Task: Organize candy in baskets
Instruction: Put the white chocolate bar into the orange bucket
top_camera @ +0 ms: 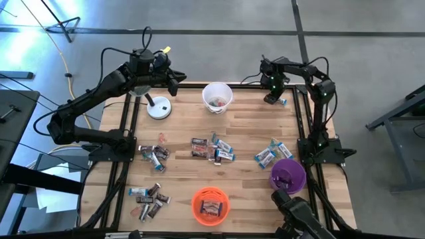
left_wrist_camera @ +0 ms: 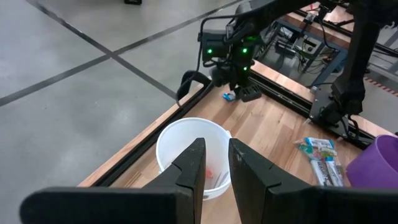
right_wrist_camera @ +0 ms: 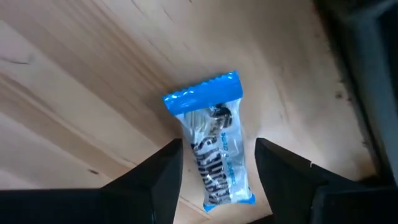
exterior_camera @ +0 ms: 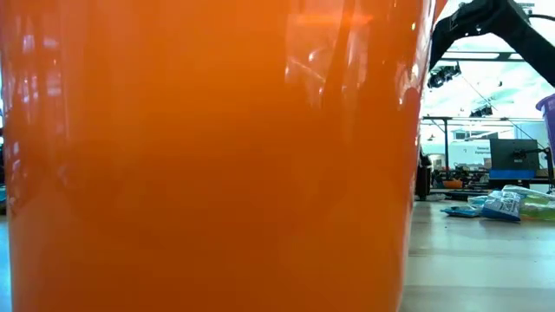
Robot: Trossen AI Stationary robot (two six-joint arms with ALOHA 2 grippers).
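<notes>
A blue-silver candy lies flat on the wooden table near its far right corner. My right gripper points down over it, open, with one finger on each side of the wrapper and a small gap at both. My left gripper hangs above the table's far left part, to the left of the white basket. Its fingers stand a narrow gap apart with nothing between them. The white basket holds a few reddish pieces. The orange basket and the purple basket stand near the front.
Candy lies in clusters at the table's middle, left, front left and right. A white desk lamp stands at the far left. In the low view the orange basket fills most of the picture.
</notes>
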